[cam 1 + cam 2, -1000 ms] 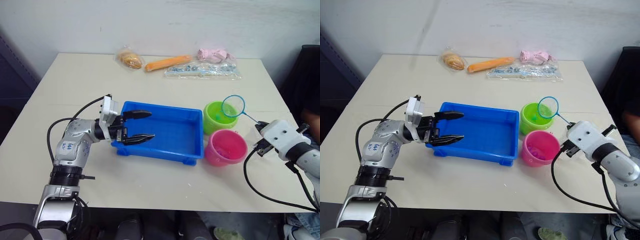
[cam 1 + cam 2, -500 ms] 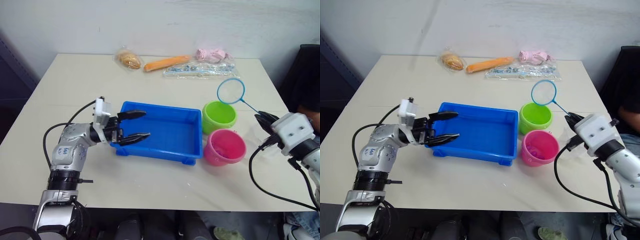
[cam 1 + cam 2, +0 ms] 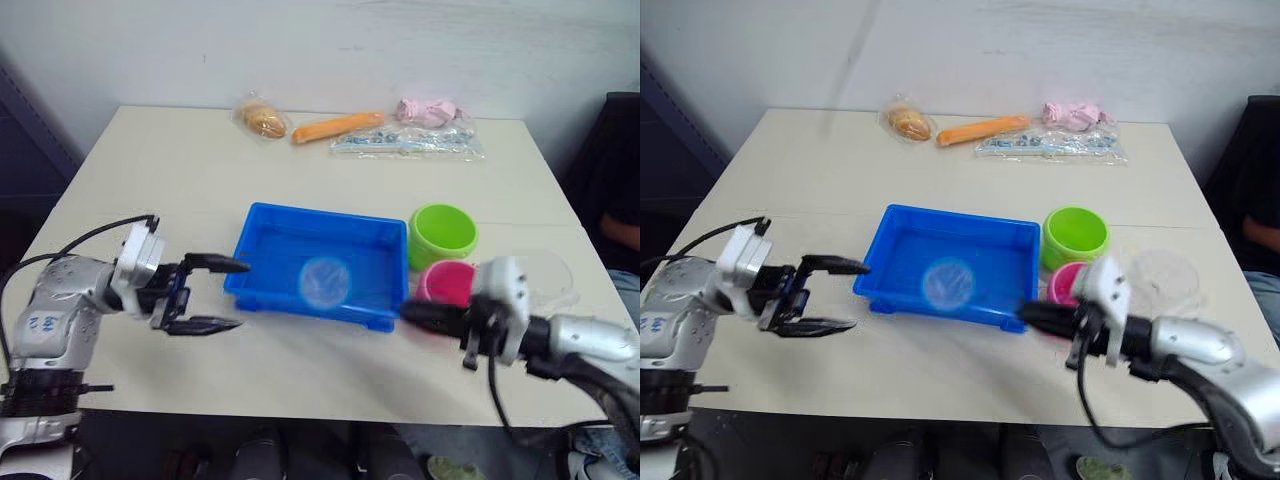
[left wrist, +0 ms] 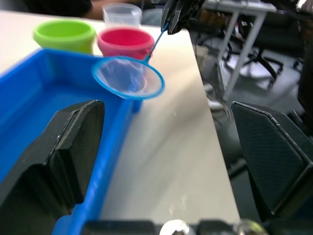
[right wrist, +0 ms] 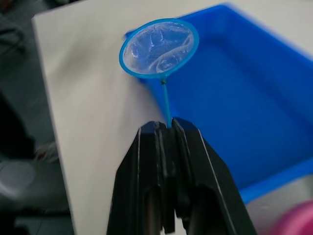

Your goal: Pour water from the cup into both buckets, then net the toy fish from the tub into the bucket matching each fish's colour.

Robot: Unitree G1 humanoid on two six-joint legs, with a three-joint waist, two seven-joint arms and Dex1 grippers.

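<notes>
A pale table (image 3: pixel 150 180) carries the whole scene, with the blue tub (image 3: pixel 265 225) at its centre and, along the far edge at 12 o'clock, a row of bagged items (image 3: pixel 405 140), an orange carrot-shaped toy (image 3: pixel 337 125) and a bread roll (image 3: pixel 263 120). At 3 o'clock of the tub stand the two buckets: the green bucket (image 3: pixel 441 232) farther back, the pink bucket (image 3: pixel 450 280) nearer, partly behind the right arm. The clear cup (image 3: pixel 545 270) sits just beyond the pink bucket at its 3 o'clock, apparently done with.

The netting step appears to be done. The right gripper (image 5: pixel 165 128), fingers pinched together on the thin handle, reaches in from 4 o'clock and holds the net (image 3: pixel 324 281) with its ring over the tub's near side; the right wrist view shows the mesh ring hanging near the tub's corner, with no fish visible in it. The left gripper (image 3: pixel 213 295) hovers at 9 o'clock of the tub, fingers spread wide, holding nothing and apart from the rim.

No toy fish can be made out in the tub from these views. The next move likely calls for laying the net down on the table in front of the tub.
</notes>
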